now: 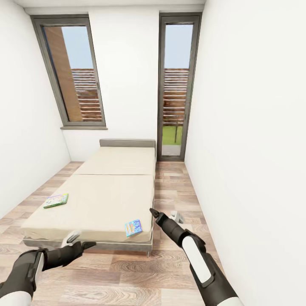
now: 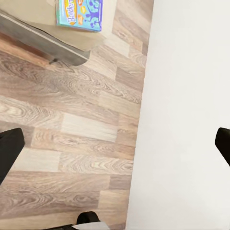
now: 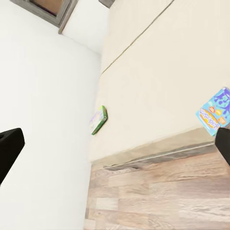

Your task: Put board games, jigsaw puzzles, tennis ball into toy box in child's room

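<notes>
Two board games lie on the bed (image 1: 106, 195). A green-edged, white-topped one (image 1: 55, 200) sits near the mattress's left edge. A small blue one (image 1: 133, 227) sits at the near right corner. My left gripper (image 1: 82, 240) hangs open over the floor just before the bed's foot. My right gripper (image 1: 165, 213) is open too, a little right of the blue box. The left wrist view has the blue box (image 2: 79, 13) on the mattress corner. In the right wrist view, both the blue box (image 3: 215, 111) and the green-edged one (image 3: 98, 120) appear. Table, toy box, jigsaw puzzles and tennis ball are out of view.
White walls close in on both sides, the right wall (image 1: 255, 148) nearest. A strip of wood-plank floor (image 1: 170, 187) runs between the bed and that wall. More floor (image 1: 127, 276) lies in front of the bed. A window (image 1: 74, 72) and a tall glass door (image 1: 177, 85) are at the far end.
</notes>
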Controlling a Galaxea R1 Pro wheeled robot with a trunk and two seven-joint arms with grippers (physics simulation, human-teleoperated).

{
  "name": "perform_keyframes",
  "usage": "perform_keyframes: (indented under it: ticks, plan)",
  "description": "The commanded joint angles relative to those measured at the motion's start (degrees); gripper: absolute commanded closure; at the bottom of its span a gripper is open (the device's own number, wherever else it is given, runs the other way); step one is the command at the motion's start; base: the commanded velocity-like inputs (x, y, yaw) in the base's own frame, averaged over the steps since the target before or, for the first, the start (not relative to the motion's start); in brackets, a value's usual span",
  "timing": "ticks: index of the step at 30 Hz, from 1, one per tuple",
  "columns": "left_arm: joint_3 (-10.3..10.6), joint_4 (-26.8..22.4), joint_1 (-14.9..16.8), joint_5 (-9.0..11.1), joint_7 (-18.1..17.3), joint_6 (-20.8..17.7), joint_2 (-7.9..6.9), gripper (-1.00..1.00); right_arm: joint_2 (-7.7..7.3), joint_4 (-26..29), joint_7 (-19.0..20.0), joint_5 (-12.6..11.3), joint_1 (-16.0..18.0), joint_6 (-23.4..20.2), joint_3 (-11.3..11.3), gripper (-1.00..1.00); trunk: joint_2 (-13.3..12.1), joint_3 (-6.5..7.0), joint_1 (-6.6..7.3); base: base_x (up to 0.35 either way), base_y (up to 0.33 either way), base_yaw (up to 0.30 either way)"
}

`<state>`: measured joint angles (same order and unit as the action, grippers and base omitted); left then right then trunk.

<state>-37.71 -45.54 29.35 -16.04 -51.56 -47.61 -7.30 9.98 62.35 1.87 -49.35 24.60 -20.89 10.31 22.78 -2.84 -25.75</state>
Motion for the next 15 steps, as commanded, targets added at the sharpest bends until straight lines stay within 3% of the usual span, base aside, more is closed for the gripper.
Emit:
perform_keyframes:
  ticks: [1,2,4,8,12,15]
  plan:
    - [-0.25,2.82,1.3,-0.07,2.61,1.81,0.39,-1.0,0.01,0.4,0.15,-0.07,0.06,0.1,0.05,-1.0,0.14,-0.14,-0.04,0.0,0.0,0.0]
    - [-0.25,5.87,2.42,0.39,5.89,3.83,0.63,-1.0,0.01,1.35,0.17,0.13,0.06,0.21,0.13,-1.0,0.14,-0.14,-0.04,0.0,0.0,0.0]
    - [-0.26,8.81,3.36,0.8,9.22,5.95,0.79,-1.0,0.01,2.96,0.11,0.42,0.04,0.18,0.22,-1.0,0.14,-0.14,-0.04,0.0,0.0,0.0]
    - [-0.31,15.59,5.33,2.02,18.9,13.05,2.09,-1.0,-0.88,11.44,-0.38,2.41,-0.01,-2.59,1.18,-1.0,0.14,-0.14,-0.04,0.0,0.0,0.0]
    - [-0.22,17.31,5.75,2.01,22.99,17.33,4.8,-1.0,-1.24,18.12,-1.83,5.31,-0.97,-7.01,2.75,-1.0,0.14,-0.14,-0.04,0.0,0.0,0.0]
    - [0.72,18.58,5.83,1.63,25.19,20.27,6.41,-1.0,-1.3,21.03,-2.22,6.14,-1.59,-9.33,4.22,-1.0,0.14,-0.14,-0.04,0.0,0.0,0.0]
